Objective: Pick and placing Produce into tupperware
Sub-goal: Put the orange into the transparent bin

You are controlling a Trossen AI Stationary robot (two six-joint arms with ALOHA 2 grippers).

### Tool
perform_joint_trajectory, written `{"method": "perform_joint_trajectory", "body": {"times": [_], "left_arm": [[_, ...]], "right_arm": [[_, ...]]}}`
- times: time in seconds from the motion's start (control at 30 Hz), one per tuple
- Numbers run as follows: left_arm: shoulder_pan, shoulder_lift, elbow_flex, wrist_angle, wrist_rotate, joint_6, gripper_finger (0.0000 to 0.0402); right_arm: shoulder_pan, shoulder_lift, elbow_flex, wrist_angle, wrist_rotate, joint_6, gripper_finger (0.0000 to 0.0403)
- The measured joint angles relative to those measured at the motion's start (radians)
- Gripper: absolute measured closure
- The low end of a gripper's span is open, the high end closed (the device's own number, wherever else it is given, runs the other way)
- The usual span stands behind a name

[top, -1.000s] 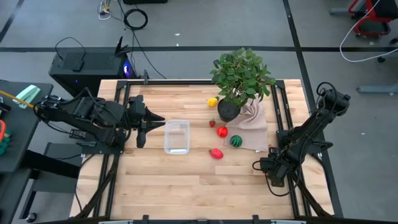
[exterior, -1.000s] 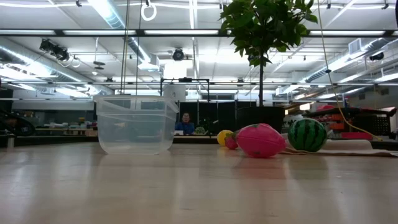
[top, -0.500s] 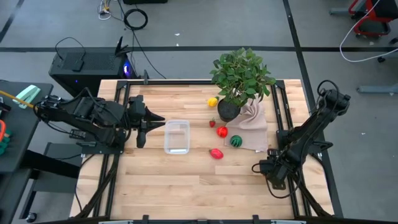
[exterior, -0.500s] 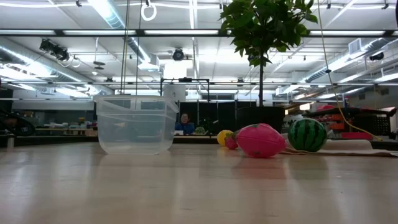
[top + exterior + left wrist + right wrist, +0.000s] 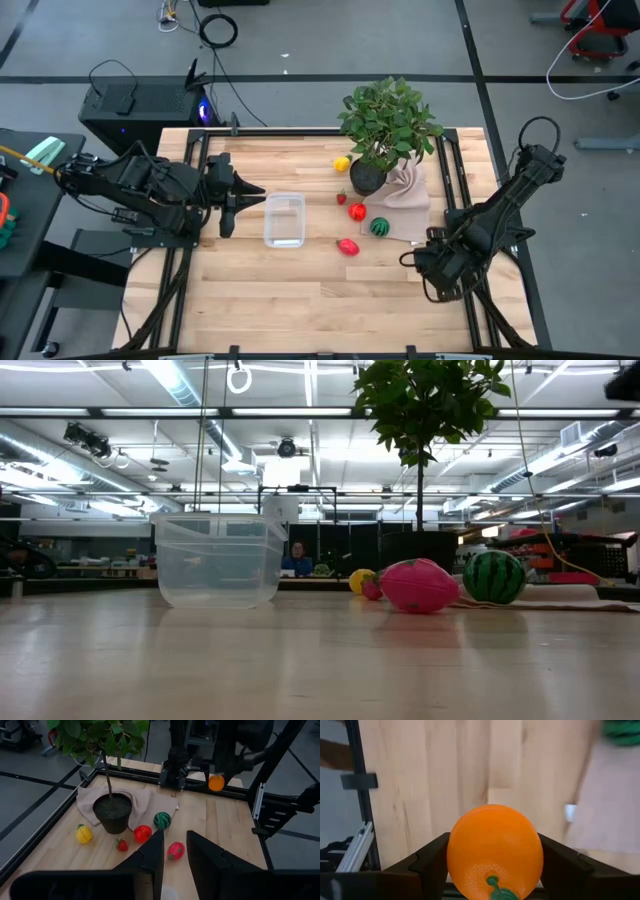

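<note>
We've got the orange (image 5: 494, 852) clamped in the right gripper (image 5: 415, 262), jaws pressed on either side of it, well above the table (image 5: 300, 290) near its right edge. The tupperware (image 5: 284, 220) sits well apart, left of centre, open and empty. The left gripper (image 5: 232, 198) waits just beside its left wall, jaws nearly together with only a narrow gap and nothing in them. Between orange and tub lie a pink fruit (image 5: 347, 246), a watermelon (image 5: 380, 227), a tomato (image 5: 357, 211), a strawberry (image 5: 341, 198) and a lemon (image 5: 342, 164), plus the plant (image 5: 385, 125) on its cloth (image 5: 405, 195). Risks now: the round orange could roll out of the grip in transit, a low carry may knock the pink fruit, and a drop on the rim could tip that light tub, or we clip the waiting left arm
</note>
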Motion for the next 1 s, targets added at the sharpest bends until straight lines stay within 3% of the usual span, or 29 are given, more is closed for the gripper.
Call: {"method": "perform_joint_trajectory", "body": {"times": [0.37,1.0], "left_arm": [[0.0,0.0,0.0,-0.002,0.0,0.0,0.0311],[0.0,-0.001,0.0,-0.045,0.001,-0.009,0.0306]], "right_arm": [[-0.135,0.04,0.24,-0.096,0.027,-0.2,0.0142],[-0.365,0.388,0.663,-0.1,0.036,-0.622,0.0142]]}}
